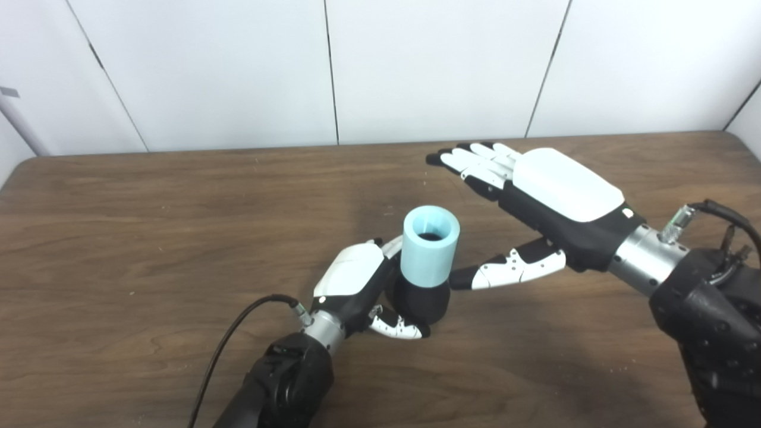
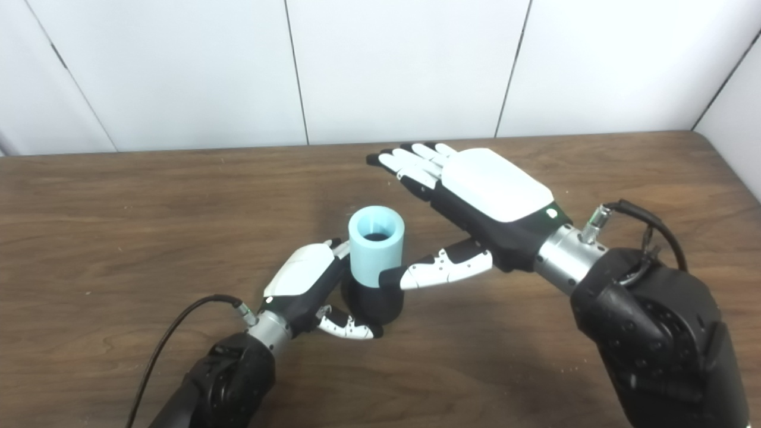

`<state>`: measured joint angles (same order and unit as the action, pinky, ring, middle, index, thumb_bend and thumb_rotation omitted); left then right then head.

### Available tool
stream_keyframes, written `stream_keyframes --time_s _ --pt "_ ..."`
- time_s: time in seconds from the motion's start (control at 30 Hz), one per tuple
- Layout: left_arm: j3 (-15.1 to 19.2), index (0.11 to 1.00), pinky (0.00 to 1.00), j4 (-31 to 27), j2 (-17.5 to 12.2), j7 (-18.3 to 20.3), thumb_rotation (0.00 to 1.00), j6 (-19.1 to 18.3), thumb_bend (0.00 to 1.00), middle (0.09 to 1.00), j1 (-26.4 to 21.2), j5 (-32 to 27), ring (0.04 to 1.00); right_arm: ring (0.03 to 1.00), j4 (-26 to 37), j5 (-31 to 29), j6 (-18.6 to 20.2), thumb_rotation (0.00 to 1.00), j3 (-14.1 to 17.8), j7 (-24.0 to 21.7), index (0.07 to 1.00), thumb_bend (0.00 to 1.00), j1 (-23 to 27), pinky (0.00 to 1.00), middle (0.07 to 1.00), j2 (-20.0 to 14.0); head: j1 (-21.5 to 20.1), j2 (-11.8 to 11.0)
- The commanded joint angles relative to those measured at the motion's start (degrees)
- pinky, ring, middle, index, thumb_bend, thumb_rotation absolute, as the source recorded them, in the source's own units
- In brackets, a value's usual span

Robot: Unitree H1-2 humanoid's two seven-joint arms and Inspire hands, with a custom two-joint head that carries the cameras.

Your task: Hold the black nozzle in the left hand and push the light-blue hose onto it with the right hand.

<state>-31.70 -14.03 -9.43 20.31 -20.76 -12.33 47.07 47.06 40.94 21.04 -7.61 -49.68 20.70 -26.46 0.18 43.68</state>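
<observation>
Left hand [image 1: 351, 285]: most fingers wrapped behind the black nozzle [image 1: 419, 303], out of sight, only thumb and a bit of one fingertip visible. Nozzle top is covered by the light-blue hose [image 1: 429, 246], so seating depth can't be read; inside the hose bore is just dark. Right hand [image 1: 553, 190]: palm faces down, underside hidden; can't tell if its thumb tip touches the nozzle or sits just beside it. Both forearms cut off by the bottom picture edge, right one also by the right edge. Left cable [image 1: 232, 339] runs off the bottom. Desk [image 1: 148, 238] near edge and near corners out of frame.
</observation>
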Motion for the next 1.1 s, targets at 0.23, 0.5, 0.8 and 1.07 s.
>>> stream_keyframes --time_s 0.23,0.5,0.8,1.07 --pt "4.37 0.936 1.00 -4.75 -1.20 7.48 0.12 -5.76 1.00 0.949 -1.08 1.11 0.947 1.000 -0.45 0.57 -0.82 0.84 0.95 1.82 1.000 0.58 0.92 1.00 0.970 -1.22 0.11 -0.10" --pt "11.75 0.930 0.98 -9.58 -0.78 10.23 0.13 -6.05 1.00 0.939 -1.71 -3.30 0.936 1.000 -2.15 0.21 -1.36 0.84 1.32 3.02 1.000 0.58 0.57 1.00 0.969 -1.21 0.36 -0.42" --pt "17.08 0.908 0.68 -10.69 -0.75 7.93 0.14 -5.39 1.00 0.902 -2.00 -7.03 0.847 1.000 -2.92 0.44 -1.96 0.84 1.27 3.89 1.000 0.58 -0.32 1.00 0.969 -1.44 0.27 -0.46" --pt "25.16 0.916 0.85 -12.62 -0.75 11.50 0.14 -6.14 1.00 0.919 -2.07 -19.55 0.880 1.000 -3.26 0.44 -1.92 0.84 1.32 3.97 0.999 0.58 -0.58 1.00 0.969 -1.73 0.42 -0.36"
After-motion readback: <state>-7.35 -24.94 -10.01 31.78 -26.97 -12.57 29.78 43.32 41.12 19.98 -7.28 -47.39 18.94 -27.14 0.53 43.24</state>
